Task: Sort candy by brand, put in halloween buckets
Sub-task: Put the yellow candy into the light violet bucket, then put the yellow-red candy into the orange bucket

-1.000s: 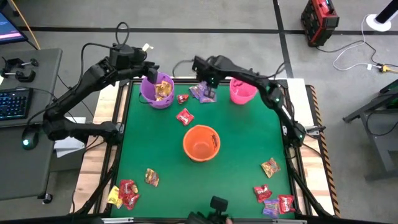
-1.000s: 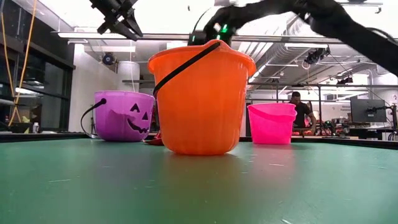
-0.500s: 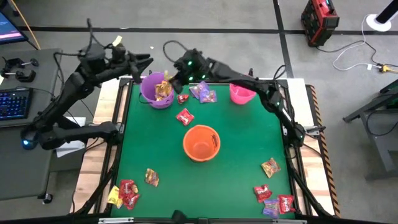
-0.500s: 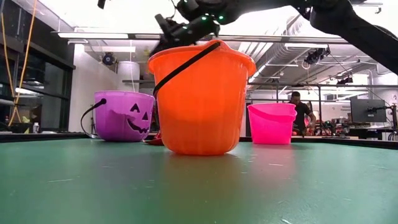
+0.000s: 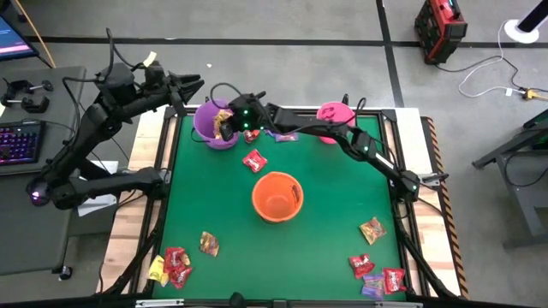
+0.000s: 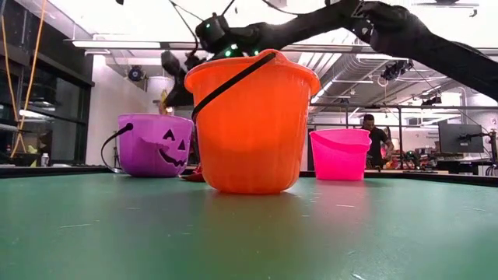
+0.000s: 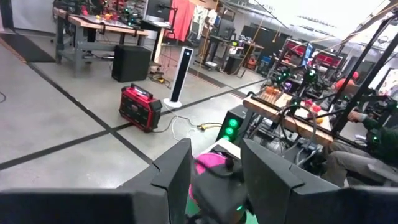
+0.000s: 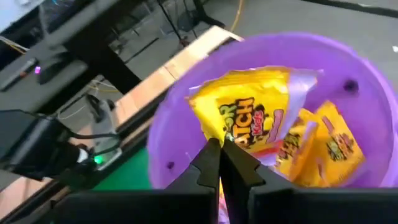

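Right gripper (image 8: pixel 222 163): thin dark fingers pressed together, a yellow Sour Patch packet between their tips; it hangs over the purple bucket's rim at about 11 o'clock on the table, reached across from the right arm's base.
Near candy, 5 o'clock corner: crinkly red and purple packets (image 5: pixel 377 279) bunched together, a gold-brown packet (image 5: pixel 372 229) just above them.
Near candy, 7 o'clock corner: red packets with a yellow one (image 5: pixel 169 267) touching; a gold-brown packet (image 5: pixel 209 244) lies near, apart.
Green mat (image 5: pixel 334 197): flat, matte, bordered by a pale wooden table edge.
Orange bucket (image 5: pixel 276 196): round smooth plastic pail at the centre, upright, thin black handle across it, nothing visible inside from above.
Red packet (image 5: pixel 254 160): glossy, crumpled, lying alone at 12 o'clock from the orange bucket.
Purple bucket (image 8: pixel 280 112): round pail with a carved jack-o'-lantern face, upright, holding shiny yellow Sour Patch packets (image 8: pixel 258 115) leaning on one another.
Purple packets (image 5: pixel 282 134): on the mat between the purple and pink buckets, partly under the right arm.
Pink bucket (image 5: pixel 334 116): smooth, upright, at 1 o'clock.
Left gripper (image 5: pixel 190 83): raised beyond the table's far-left edge, fingers partly apart, empty.
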Robot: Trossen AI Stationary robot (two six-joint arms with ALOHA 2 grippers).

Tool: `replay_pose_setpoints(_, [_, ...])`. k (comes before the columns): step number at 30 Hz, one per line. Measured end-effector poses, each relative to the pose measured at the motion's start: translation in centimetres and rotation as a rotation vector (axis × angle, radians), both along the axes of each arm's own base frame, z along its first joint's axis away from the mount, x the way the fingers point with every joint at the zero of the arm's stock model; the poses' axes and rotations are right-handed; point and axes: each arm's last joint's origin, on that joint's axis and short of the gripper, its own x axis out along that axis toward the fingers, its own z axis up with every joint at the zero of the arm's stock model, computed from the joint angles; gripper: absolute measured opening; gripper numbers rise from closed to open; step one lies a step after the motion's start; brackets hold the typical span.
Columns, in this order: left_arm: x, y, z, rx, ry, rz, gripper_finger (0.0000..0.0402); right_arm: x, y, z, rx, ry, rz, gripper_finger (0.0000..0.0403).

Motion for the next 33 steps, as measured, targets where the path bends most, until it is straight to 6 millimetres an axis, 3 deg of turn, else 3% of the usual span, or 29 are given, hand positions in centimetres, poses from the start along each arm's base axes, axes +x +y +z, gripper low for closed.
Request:
replay_pose_setpoints(5, [0.0, 0.0, 0.0, -0.001, 0.001, -0.001, 0.0131, 0.2, -0.2, 0.0, -0.049, -0.016, 0.021, 0.0044])
replay_pose_setpoints(12, [0.0, 0.0, 0.0, -0.002, 0.003, -0.003, 0.0131, 0.2, -0.1, 0.1, -0.010, -0.035, 0.024, 0.0202])
replay_pose_setpoints(16, [-0.1, -0.1, -0.2, -0.014, 0.015, -0.005, 0.0131, 0.0, -0.5, 0.7, 0.033, -0.066, 0.066, 0.0261])
replay_pose_setpoints(20, [-0.4, -0.4, -0.7, -0.049, 0.065, -0.008, 0.0131, -1.7, -1.5, 4.9, -0.119, -0.067, 0.049, 0.0271])
replay_pose_setpoints(25, [-0.6, -0.6, -1.5, -0.107, 0.128, -0.008, 0.0131, -6.2, -2.6, 11.2, -0.341, 0.032, 0.004, 0.0267])
replay_pose_setpoints(30, [-0.3, -0.7, -2.8, -0.143, 0.161, -0.027, 0.0131, -11.0, -2.6, 14.5, -0.401, 0.238, 0.023, 0.0266])
replay_pose_setpoints(33, [0.4, -0.9, -4.3, -0.165, 0.172, -0.068, 0.0131, -13.4, -2.0, 15.3, -0.387, 0.374, 0.075, 0.0266])
